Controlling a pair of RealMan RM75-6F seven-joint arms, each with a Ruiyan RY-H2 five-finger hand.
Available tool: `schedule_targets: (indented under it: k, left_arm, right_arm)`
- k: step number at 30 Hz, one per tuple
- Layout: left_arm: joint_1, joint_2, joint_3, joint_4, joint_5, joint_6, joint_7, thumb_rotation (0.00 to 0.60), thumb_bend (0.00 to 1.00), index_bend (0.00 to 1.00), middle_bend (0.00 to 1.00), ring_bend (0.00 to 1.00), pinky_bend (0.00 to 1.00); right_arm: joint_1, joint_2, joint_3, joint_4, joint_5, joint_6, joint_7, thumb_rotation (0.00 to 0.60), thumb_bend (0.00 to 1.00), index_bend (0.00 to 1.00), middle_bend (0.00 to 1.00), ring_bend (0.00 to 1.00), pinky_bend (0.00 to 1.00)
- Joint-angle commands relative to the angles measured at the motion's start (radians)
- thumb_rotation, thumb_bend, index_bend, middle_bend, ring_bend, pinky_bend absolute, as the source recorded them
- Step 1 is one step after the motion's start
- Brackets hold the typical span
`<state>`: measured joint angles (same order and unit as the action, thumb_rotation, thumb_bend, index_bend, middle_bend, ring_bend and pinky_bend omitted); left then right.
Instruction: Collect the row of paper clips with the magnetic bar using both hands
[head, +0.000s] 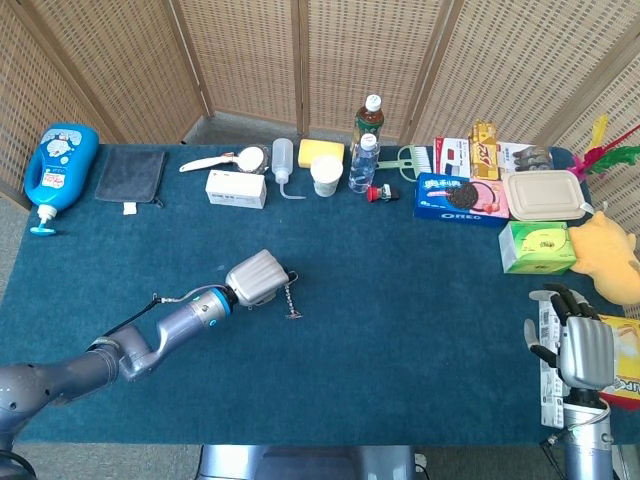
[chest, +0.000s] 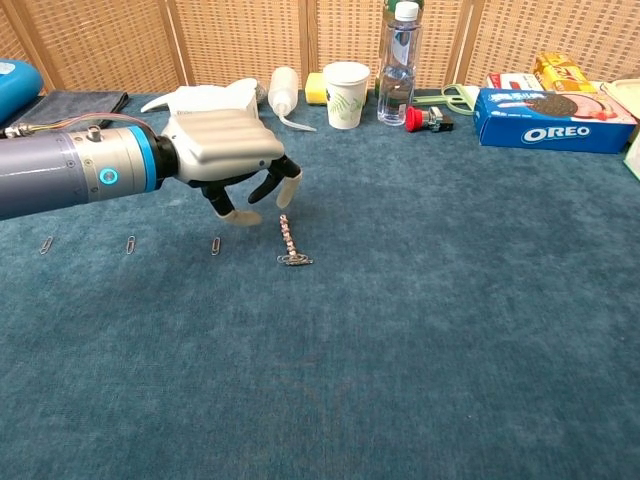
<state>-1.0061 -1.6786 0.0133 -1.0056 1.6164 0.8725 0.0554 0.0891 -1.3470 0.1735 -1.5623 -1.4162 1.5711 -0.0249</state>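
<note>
The magnetic bar (chest: 287, 236) lies on the blue cloth as a thin beaded rod, with a clump of paper clips (chest: 295, 260) stuck to its near end; in the head view the magnetic bar (head: 291, 297) lies just right of my left hand. My left hand (chest: 232, 158) hovers palm down right beside the bar's far end, its fingers half curled and apart, holding nothing. Three loose paper clips (chest: 131, 244) lie in a row left of the bar, under my left forearm. My right hand (head: 583, 350) hovers at the table's near right corner with its fingers spread and nothing in it.
Along the back edge stand a paper cup (chest: 346, 94), a water bottle (chest: 397, 62), a squeeze bottle (chest: 283, 89) and an Oreo box (chest: 553, 118). A blue bottle (head: 58, 166) and a grey cloth (head: 131, 175) lie at the far left. Boxes and a yellow toy (head: 610, 255) crowd the right side.
</note>
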Motion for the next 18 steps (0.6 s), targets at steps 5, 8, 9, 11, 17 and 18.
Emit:
schedule_targets:
  k: [5,8,9,11,17,18]
  left_arm:
    - [-0.015,-0.020,-0.009,0.011,-0.005,-0.024,0.036,0.600,0.56,0.43,0.58,0.70,0.77]
    - [-0.022,-0.036,-0.013,0.020,-0.012,-0.040,0.052,0.600,0.56,0.43,0.58,0.70,0.77]
    - [-0.023,-0.042,-0.015,0.023,-0.016,-0.044,0.057,0.600,0.56,0.43,0.58,0.70,0.77]
    - [-0.024,-0.048,-0.018,0.027,-0.019,-0.047,0.060,0.600,0.56,0.43,0.58,0.70,0.77]
    - [-0.029,-0.068,-0.025,0.040,-0.029,-0.059,0.070,0.600,0.56,0.43,0.58,0.70,0.77]
    - [-0.029,-0.070,-0.026,0.042,-0.031,-0.059,0.070,0.600,0.56,0.43,0.58,0.70,0.77]
  right_arm:
    - [-0.001,0.001,0.001,0.003,0.000,0.000,0.008,0.600,0.42,0.36,0.31,0.26,0.40]
    - [-0.002,0.001,0.002,0.008,0.003,-0.003,0.017,0.600,0.42,0.36,0.31,0.26,0.40]
    - [-0.001,0.002,0.002,0.009,0.003,-0.004,0.019,0.600,0.42,0.36,0.31,0.26,0.40]
    - [-0.001,0.003,0.003,0.010,0.004,-0.005,0.022,0.600,0.42,0.36,0.32,0.26,0.40]
    - [-0.001,0.003,0.003,0.016,0.003,-0.008,0.033,0.600,0.42,0.36,0.32,0.27,0.40]
    - [-0.001,0.002,0.003,0.017,0.004,-0.009,0.035,0.600,0.42,0.36,0.32,0.27,0.40]
